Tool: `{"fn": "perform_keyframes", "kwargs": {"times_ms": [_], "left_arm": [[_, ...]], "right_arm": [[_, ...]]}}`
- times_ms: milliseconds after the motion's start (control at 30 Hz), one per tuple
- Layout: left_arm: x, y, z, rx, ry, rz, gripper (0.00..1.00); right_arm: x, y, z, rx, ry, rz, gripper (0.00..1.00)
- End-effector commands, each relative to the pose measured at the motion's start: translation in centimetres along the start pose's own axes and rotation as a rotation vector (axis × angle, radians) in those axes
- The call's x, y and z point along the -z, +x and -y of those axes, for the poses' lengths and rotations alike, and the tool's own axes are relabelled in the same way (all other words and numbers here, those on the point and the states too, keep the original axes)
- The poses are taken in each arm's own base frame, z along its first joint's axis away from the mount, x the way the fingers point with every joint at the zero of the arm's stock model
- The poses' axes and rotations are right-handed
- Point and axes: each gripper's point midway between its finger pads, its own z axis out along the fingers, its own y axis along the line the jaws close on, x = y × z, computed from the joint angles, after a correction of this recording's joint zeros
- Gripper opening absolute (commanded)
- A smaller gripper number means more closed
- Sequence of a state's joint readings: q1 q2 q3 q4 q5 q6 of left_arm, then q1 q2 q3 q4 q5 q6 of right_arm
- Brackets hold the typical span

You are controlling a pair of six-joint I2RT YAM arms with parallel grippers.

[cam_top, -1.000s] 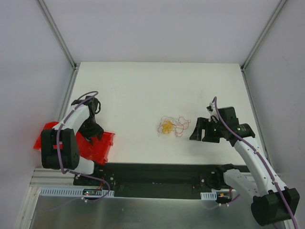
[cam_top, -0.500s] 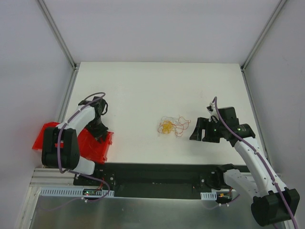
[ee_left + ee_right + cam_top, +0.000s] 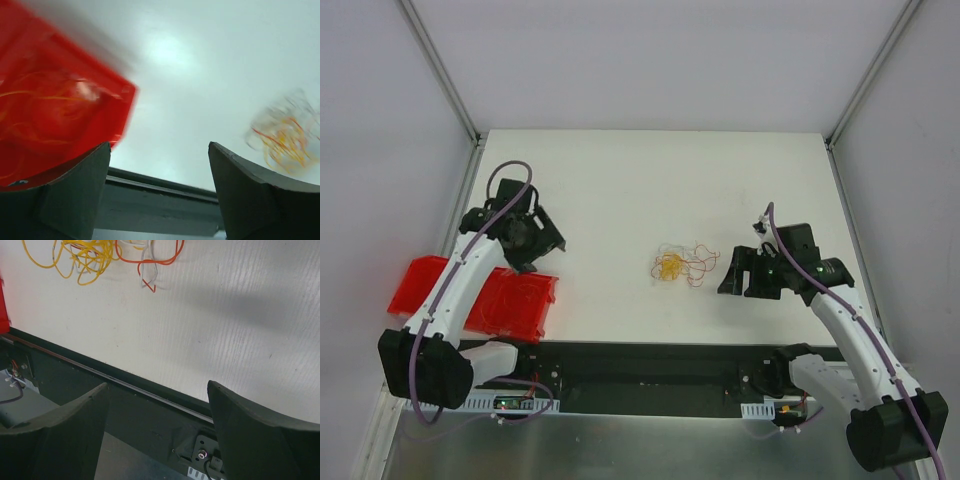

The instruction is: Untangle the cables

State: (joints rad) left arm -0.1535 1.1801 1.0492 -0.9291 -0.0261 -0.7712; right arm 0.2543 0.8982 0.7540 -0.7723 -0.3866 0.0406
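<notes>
The cables (image 3: 682,264) lie mid-table as a small loose tangle of yellow, red and whitish strands. My right gripper (image 3: 738,280) hovers just to their right, open and empty. In the right wrist view the cables (image 3: 100,252) sit at the top edge, well beyond the right gripper (image 3: 157,385). My left gripper (image 3: 542,250) hangs above the table to the tangle's left, open with nothing between its fingers. The left wrist view is blurred and shows the cables (image 3: 282,137) far right of the left gripper (image 3: 159,147).
A red translucent bin (image 3: 470,298) sits at the table's near left corner. In the left wrist view, faint orange strands show inside the bin (image 3: 50,110). A black rail (image 3: 650,365) runs along the near edge between the arm bases.
The left arm has risen from over the red bin and swung away from it toward the table's middle, and its jaws have opened. The right arm and the tangle have not moved.
</notes>
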Motion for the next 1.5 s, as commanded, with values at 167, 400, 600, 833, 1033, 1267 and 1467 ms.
{"fn": "perform_keyframes", "kwargs": {"times_ms": [167, 400, 600, 833, 1033, 1267, 1467], "left_arm": [[3.8, 5.5, 17.4, -0.391, 0.613, -0.128, 0.71], [2.1, 13.5, 24.7, -0.668, 0.712, -0.354, 0.63], [-1.3, 13.8, 26.0, -0.676, 0.62, -0.339, 0.51], [-2.8, 15.1, 24.8, -0.677, 0.575, -0.426, 0.48], [-3.7, 16.7, 24.8, -0.656, 0.578, -0.533, 0.25], [-0.5, 15.9, 25.6, -0.678, 0.656, -0.488, 0.0], [4.0, 16.4, 26.3, -0.671, 0.758, -0.519, 0.0]], "right_arm": [[0.3, 0.2, -0.5, -0.012, -0.016, -0.004, 0.81], [0.3, 0.6, -0.5, -0.042, -0.018, -0.014, 0.81], [0.9, 0.6, -0.6, -0.058, -0.002, -0.01, 0.81], [0.9, 0.8, -0.1, -0.082, 0.021, 0.007, 0.81], [0.6, 0.1, -0.8, -0.092, -0.003, -0.006, 0.81], [-1.6, -1.7, -3.6, -0.186, -0.09, -0.042, 0.8], [-4.5, -6.2, -8.8, -0.335, -0.265, 0.06, 0.79]]}}
